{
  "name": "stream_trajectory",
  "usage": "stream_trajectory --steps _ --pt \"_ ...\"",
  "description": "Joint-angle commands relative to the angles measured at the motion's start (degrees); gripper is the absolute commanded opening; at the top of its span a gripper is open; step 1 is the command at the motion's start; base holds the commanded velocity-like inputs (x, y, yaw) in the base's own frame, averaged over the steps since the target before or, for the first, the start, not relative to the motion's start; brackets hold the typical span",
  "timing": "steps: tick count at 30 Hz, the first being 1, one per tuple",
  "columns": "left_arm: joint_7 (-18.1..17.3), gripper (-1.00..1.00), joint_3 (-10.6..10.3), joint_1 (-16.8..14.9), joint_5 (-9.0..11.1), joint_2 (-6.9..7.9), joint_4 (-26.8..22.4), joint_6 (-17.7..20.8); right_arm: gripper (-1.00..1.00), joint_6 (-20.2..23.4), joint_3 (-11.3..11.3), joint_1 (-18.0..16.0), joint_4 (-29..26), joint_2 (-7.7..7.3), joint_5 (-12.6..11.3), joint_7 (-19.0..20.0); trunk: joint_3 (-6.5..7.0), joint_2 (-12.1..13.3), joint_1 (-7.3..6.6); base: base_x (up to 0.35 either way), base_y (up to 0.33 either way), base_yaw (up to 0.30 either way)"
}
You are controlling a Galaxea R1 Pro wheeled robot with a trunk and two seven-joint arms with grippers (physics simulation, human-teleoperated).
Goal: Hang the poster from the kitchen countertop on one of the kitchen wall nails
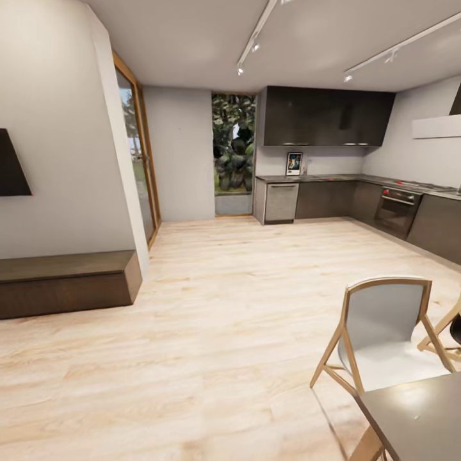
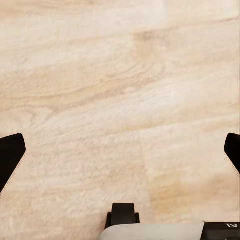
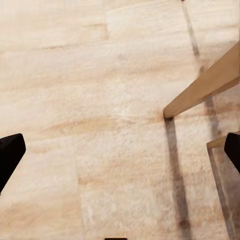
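The small rectangular poster (image 1: 294,164) stood upright against the wall on the glossy grey kitchen countertop (image 1: 333,178), far across the pale wood-grain floor (image 1: 224,307). Both the left gripper (image 2: 120,150) and right gripper (image 3: 120,150) hung spread wide, grasping nothing, above the planks.

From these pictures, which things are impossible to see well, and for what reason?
- Poster, head view: too small and far to read its art or lettering.
- Wall nails, head view: too small to find on the kitchen walls.
- Countertop, head view: seen edge-on from far away; its right end is cut by the picture edge.
- Table, head view: cut by the corner.
- Chair leg, right wrist view: the rest is cut off.
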Motion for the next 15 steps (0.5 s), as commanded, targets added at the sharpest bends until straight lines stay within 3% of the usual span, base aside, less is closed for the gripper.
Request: stream_trajectory --steps 1,15 --pt "0.0 1.00 0.1 0.0 0.0 -0.01 -0.1 -0.1 1.00 -0.2 0.0 0.0 0.0 -0.01 0.1 0.0 -0.05 0.0 0.04 0.337 0.000 0.001" --pt "0.0 1.00 0.0 0.0 0.0 -0.01 -0.1 -0.1 1.00 -0.2 0.0 0.0 0.1 0.00 0.1 -0.1 -0.05 0.0 0.04 0.337 0.000 0.000"
